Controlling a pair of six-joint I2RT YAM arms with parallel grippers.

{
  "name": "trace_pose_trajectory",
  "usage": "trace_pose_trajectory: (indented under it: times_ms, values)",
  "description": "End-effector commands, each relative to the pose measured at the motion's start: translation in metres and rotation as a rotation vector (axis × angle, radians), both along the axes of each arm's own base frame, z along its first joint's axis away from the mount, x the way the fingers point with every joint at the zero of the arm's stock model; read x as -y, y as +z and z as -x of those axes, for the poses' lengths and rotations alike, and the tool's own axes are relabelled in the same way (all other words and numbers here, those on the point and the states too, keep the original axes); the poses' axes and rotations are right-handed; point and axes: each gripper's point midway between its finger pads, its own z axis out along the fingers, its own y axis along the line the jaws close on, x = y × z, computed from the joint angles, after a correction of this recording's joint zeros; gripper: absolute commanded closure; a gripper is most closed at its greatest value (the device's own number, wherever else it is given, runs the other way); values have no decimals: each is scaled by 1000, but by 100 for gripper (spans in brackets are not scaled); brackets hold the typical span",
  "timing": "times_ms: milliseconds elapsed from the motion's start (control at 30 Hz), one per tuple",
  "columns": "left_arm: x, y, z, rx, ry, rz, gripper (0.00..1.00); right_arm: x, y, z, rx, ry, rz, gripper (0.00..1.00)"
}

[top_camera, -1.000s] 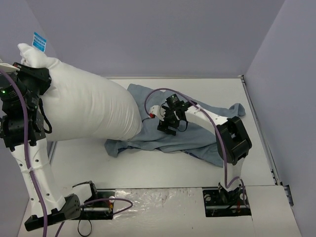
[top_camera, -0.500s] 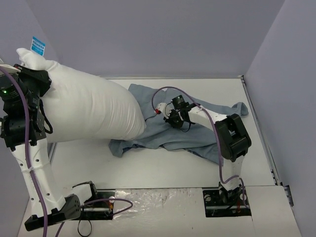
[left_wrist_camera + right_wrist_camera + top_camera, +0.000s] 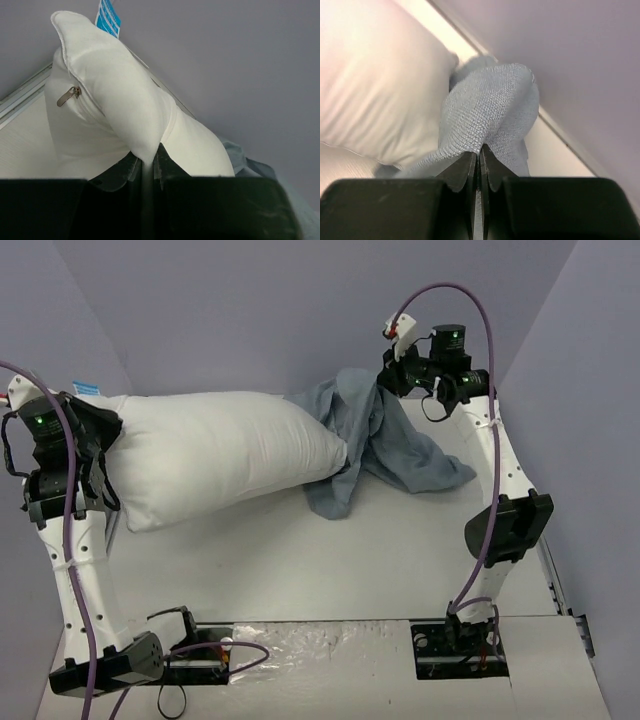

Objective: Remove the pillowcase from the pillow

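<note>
The white pillow stretches across the left half of the table, its left end raised. My left gripper is shut on that end; in the left wrist view its jaws pinch a fold of the pillow next to a zipper pull. The pale grey-blue pillowcase hangs from my right gripper, held high at the back right and shut on the cloth. Its lower part drapes onto the table and touches the pillow's right end. In the right wrist view the pillowcase bunches above my right gripper, the pillow at left.
Grey walls enclose the table on the left, back and right. A blue tag shows at the pillow's corner in the left wrist view. The table's raised right rim runs beside the right arm. The arm bases sit at the near edge.
My right gripper shut on the pillowcase and lifted it up and back to the right, pulling the cloth off the table. The pillow's left end came down lower with my left gripper.
</note>
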Motion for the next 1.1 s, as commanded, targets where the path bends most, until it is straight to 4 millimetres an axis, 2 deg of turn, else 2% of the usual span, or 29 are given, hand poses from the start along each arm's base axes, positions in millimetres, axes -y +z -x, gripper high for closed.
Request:
trace_pose_trajectory:
  times_ms: [0, 133, 167, 367, 400, 467, 567, 600, 633, 700, 733, 833, 967, 1033, 1067]
  values:
    - [-2, 47, 12, 173, 30, -46, 98, -14, 75, 21, 57, 57, -157, 100]
    - [-4, 25, 15, 122, 39, -61, 98, -9, 114, 17, 100, 29, -246, 100]
    - [-10, 14, 16, 91, 63, -75, 98, -2, 125, 15, 126, 18, -265, 100]
    - [-16, -4, 25, 42, 93, -106, 98, 30, 187, 26, 219, -4, -394, 100]
    - [-16, -16, 23, 18, 89, -98, 98, 38, 192, 27, 228, -7, -401, 100]
    - [-14, -28, 19, 8, 78, -77, 98, 44, 200, 33, 229, -10, -424, 100]
    - [-13, -58, 15, -41, 69, -47, 98, 48, 197, 39, 215, -8, -428, 100]
    - [-12, -65, 15, -49, 67, -43, 98, 66, 198, 37, 214, -36, -434, 100]
    - [-12, -79, 14, -78, 66, -34, 98, 69, 199, 41, 213, -38, -445, 100]
    - [-11, -90, 14, -97, 59, -31, 98, 80, 214, 47, 239, -43, -483, 100]
    - [-11, -99, 13, -117, 55, -29, 98, 83, 230, 52, 290, -34, -494, 100]
    - [-11, -117, 13, -152, 51, -22, 98, 92, 249, 62, 312, -41, -545, 100]
    - [-11, -143, 15, -206, 49, -19, 98, 98, 253, 67, 301, -60, -581, 100]
    - [-12, -152, 14, -222, 49, -25, 98, 105, 263, 75, 336, -92, -586, 100]
    - [-12, -164, 15, -246, 45, -21, 98, 107, 265, 76, 348, -106, -585, 100]
